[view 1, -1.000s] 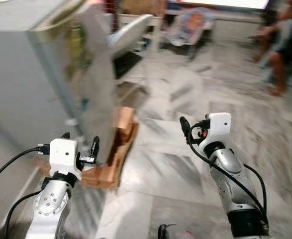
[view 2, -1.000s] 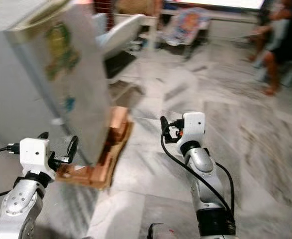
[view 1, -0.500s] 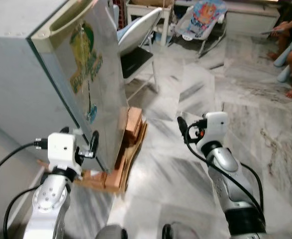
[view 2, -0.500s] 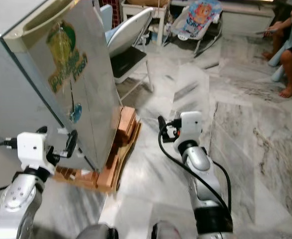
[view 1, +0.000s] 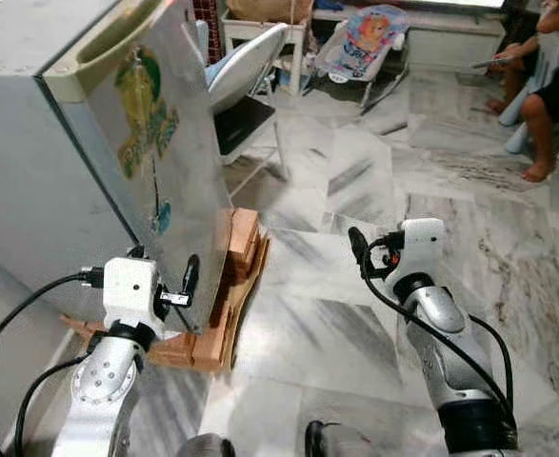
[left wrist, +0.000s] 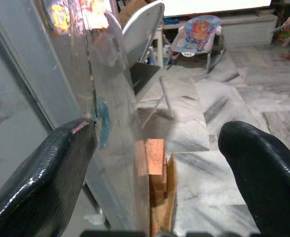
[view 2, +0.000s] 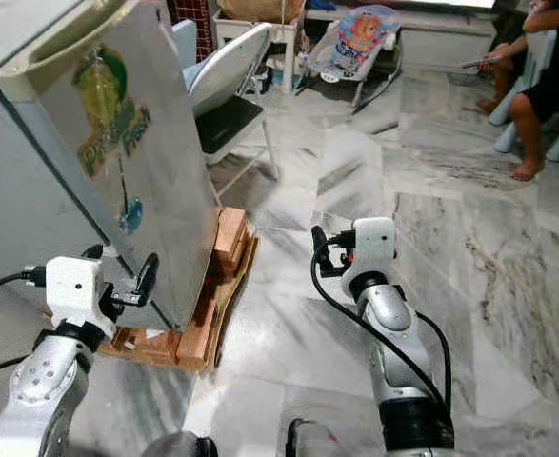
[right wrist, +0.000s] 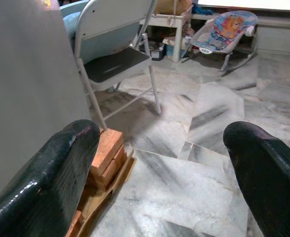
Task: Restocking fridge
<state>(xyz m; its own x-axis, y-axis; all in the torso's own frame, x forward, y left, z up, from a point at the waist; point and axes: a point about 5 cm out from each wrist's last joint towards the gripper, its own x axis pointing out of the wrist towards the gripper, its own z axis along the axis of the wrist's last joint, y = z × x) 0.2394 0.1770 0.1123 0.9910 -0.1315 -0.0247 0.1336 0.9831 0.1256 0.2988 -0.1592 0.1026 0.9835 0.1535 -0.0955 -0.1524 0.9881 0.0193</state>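
A grey fridge (view 1: 155,162) with a green sticker on its shut door stands at the left, raised on orange bricks (view 1: 242,244) and a wooden pallet (view 1: 214,341). My left gripper (view 1: 162,266) is open at the door's lower corner, and its fingers (left wrist: 56,168) straddle the door's edge without touching it. My right gripper (view 1: 367,251) is open and holds nothing. It hangs over the marble floor to the right of the fridge, facing ahead.
A white folding chair (view 1: 247,69) stands just behind the fridge. A baby bouncer (view 1: 367,38) sits by the far wall. A person (view 1: 549,90) sits at the far right. Bare marble floor (view 1: 355,181) stretches ahead and to the right.
The blur of a second ago has cleared and the whole view has shifted slightly as the camera moved. Both grippers stay open in much the same pose by the fridge.
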